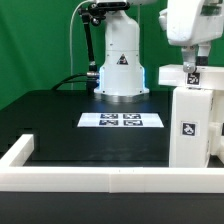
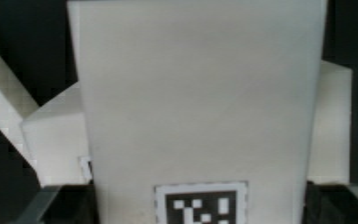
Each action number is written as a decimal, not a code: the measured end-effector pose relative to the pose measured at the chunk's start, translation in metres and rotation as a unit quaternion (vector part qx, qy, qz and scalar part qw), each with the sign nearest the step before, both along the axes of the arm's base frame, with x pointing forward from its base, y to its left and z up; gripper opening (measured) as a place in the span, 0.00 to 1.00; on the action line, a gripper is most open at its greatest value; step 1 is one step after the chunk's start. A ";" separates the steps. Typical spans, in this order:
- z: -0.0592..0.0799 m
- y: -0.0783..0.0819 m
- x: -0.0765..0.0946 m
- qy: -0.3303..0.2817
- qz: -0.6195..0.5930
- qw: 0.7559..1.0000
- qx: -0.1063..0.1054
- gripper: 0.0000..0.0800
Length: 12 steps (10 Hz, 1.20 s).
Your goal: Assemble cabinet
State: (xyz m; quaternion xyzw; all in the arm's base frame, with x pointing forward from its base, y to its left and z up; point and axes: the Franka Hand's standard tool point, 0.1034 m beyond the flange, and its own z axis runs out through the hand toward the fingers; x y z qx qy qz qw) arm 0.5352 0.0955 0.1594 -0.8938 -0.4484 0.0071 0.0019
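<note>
The cabinet (image 1: 196, 125) is a tall white boxy body with a black-and-white tag on its side, standing at the exterior view's right on the black table. My gripper (image 1: 190, 68) comes down from above onto its top, where a long tagged white part sits. In the wrist view the cabinet's white panel (image 2: 194, 90) fills most of the picture, with a tag near the jaws. My gripper (image 2: 197, 214) has a dark finger (image 2: 51, 207) on each side of this panel, pressed against it. The fingertips are cut off by the picture's edge.
The marker board (image 1: 120, 121) lies flat in the middle of the table in front of the robot base (image 1: 121, 70). A long low white border wall (image 1: 100, 178) runs along the front and turns back at the exterior view's left.
</note>
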 end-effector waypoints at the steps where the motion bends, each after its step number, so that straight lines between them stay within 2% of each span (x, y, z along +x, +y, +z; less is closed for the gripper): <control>1: 0.000 0.000 0.000 0.000 -0.039 0.999 -0.001 0.70; 5: 0.001 0.001 0.001 -0.001 -0.195 0.981 -0.003 0.70; 8: 0.001 0.002 0.000 -0.002 -0.344 0.939 -0.004 0.70; 9: 0.001 0.004 0.001 0.000 -0.445 0.895 -0.002 0.70; 10: 0.001 0.004 0.000 0.000 -0.476 0.880 -0.002 0.70; 11: 0.001 0.007 0.000 -0.002 -0.559 0.829 -0.001 0.70; 12: 0.001 0.008 0.000 -0.006 -0.603 0.798 0.002 0.70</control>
